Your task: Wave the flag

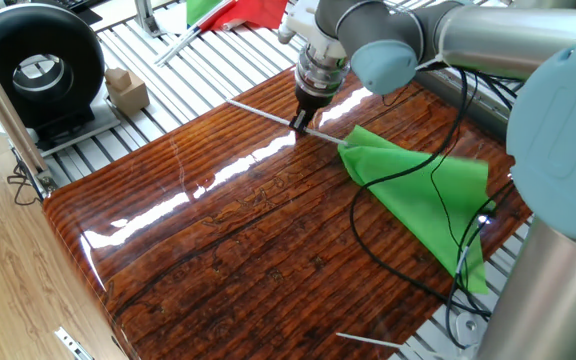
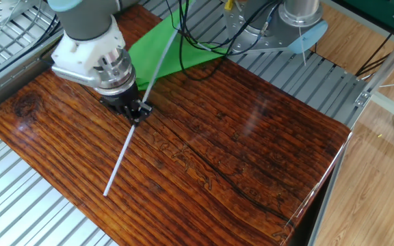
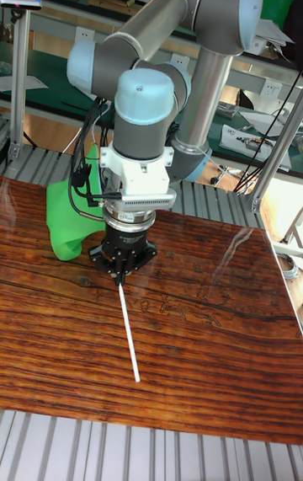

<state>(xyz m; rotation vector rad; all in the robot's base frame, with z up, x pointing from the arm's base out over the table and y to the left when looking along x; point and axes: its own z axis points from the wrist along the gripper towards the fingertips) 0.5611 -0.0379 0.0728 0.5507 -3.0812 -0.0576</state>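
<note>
1. I am in a workshop beside a glossy, dark-grained wooden table (image 1: 218, 250) that lies on a ribbed metal bench. Green shelving fills the back wall, and black cables trail over the wood.
2. A grey robot arm (image 3: 181, 18) with pale blue joint caps bends over the far side of the table and points its wrist down at the wood.
3. A black round fan (image 1: 36, 70) stands at one corner of the bench, with a small wooden block (image 1: 126, 88) next to it.
4. A red-and-green flag (image 1: 236, 12) lies on the bench beyond the table, well apart from the arm.
5. The flag (image 1: 423, 195) to be waved has a bright green cloth, which sits crumpled near the table edge on the arm's base side.
6. Its thin grey-white rod (image 2: 120, 164) runs from the cloth, through the gripper, and out over the bare wood, low and close to the surface in two views.
7. The gripper (image 2: 137, 113) is clamped on the rod partway along, between the cloth and the free tip.
8. So the rod's long axis crosses the fingers: cloth on one side, bare end on the other. I judge that swinging the wrist would sweep both ends.
9. The two side views show the rod from different sides, but I cannot tell its exact tilt.
</note>
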